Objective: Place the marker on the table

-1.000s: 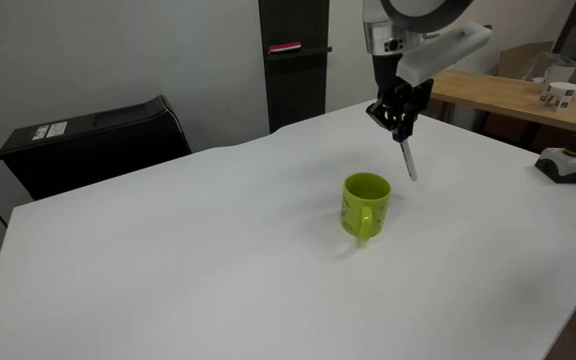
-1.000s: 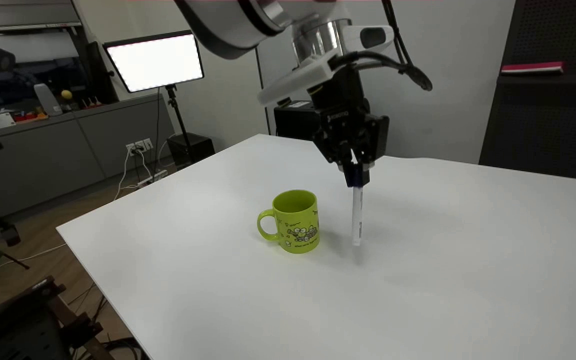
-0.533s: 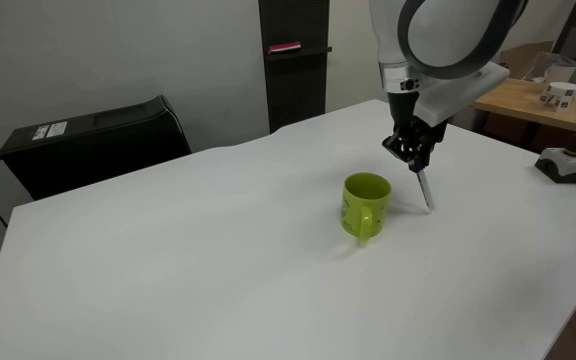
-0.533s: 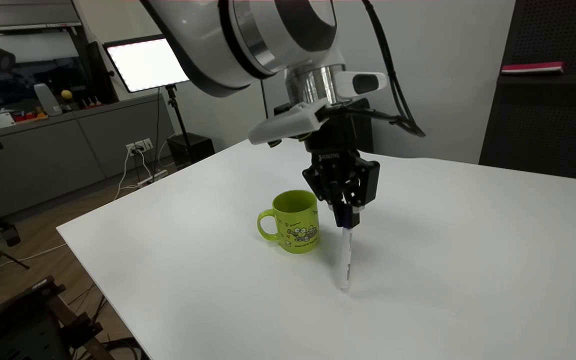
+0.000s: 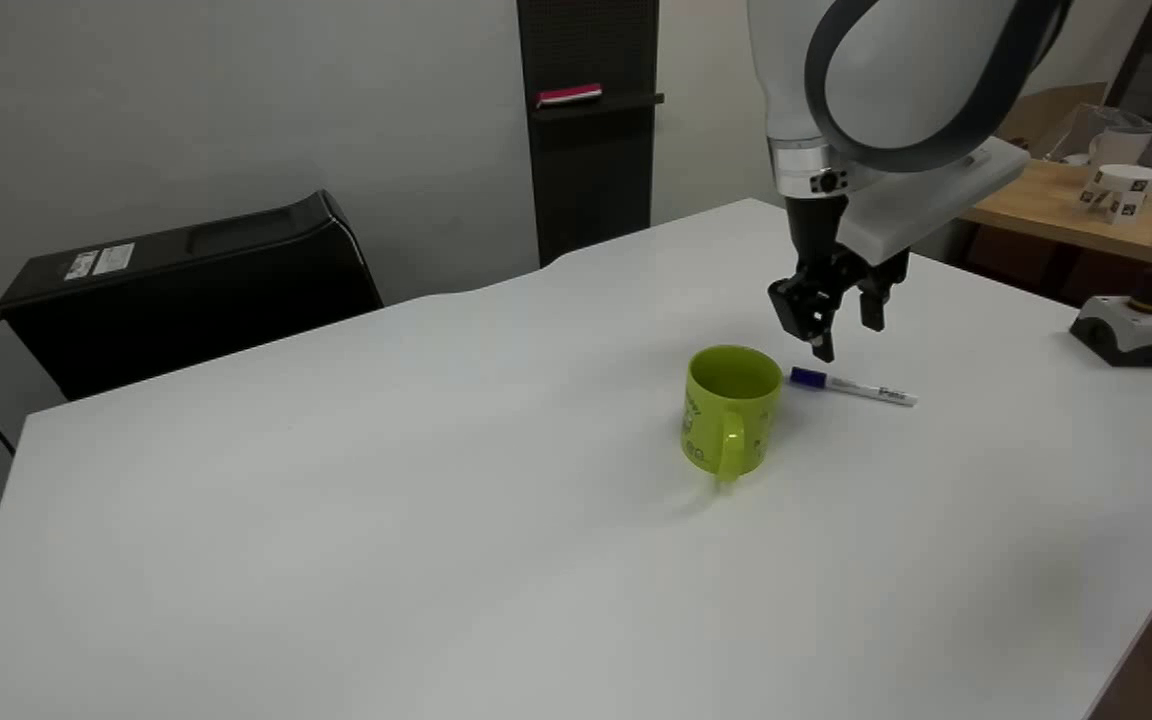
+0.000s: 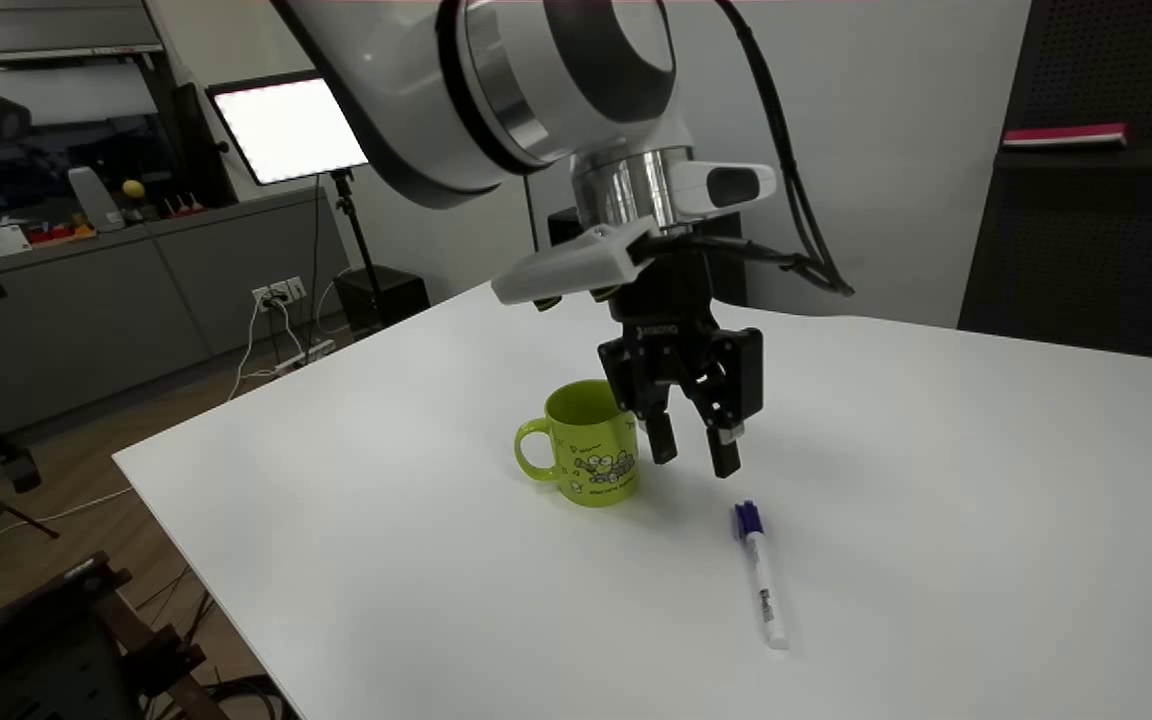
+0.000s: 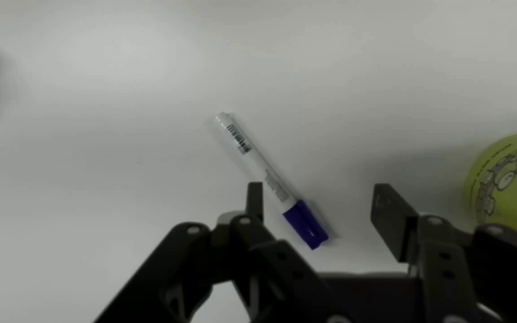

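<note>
Marker [image 6: 762,575], clamped steeply between my fingers [image 6: 725,457] half a second back, is now lying flat on the worktop [image 6: 386,520] near the green mug [image 6: 589,445], blue cap [image 7: 304,223] nearer it. My hand [image 6: 694,452] is hovering beside the mug, above the worktop, fingers standing apart.

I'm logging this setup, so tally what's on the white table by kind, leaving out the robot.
Mug: 1
Marker: 1
Button box: 1
Total in view on the table: 3
</note>
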Tool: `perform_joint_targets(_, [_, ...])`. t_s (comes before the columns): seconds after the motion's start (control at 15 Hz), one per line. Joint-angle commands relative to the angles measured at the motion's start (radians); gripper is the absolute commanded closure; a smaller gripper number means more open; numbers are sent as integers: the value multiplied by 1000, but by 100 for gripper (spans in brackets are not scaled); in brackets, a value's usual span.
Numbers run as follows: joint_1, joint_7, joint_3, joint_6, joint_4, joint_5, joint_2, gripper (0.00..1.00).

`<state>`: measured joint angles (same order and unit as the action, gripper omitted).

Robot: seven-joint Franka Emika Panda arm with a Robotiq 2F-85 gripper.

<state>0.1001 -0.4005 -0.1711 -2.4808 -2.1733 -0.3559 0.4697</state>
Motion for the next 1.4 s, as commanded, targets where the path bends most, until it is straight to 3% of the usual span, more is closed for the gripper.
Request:
perform_joint_targets(0.0, [-11, 19, 16, 28, -6, 63, -32, 5])
perform_joint_targets(0.13, [-23, 54, 33, 48, -5, 116, -54, 0])
perform_joint_targets(0.6, [-21, 115, 72, 117, -2, 182, -150, 0])
perform_joint_targets(0.93, [-77, 387, 177, 146, 3, 369, -182, 0])
perform_joint_targets(1.33, [-64, 400, 179, 136, 5, 352, -168, 0])
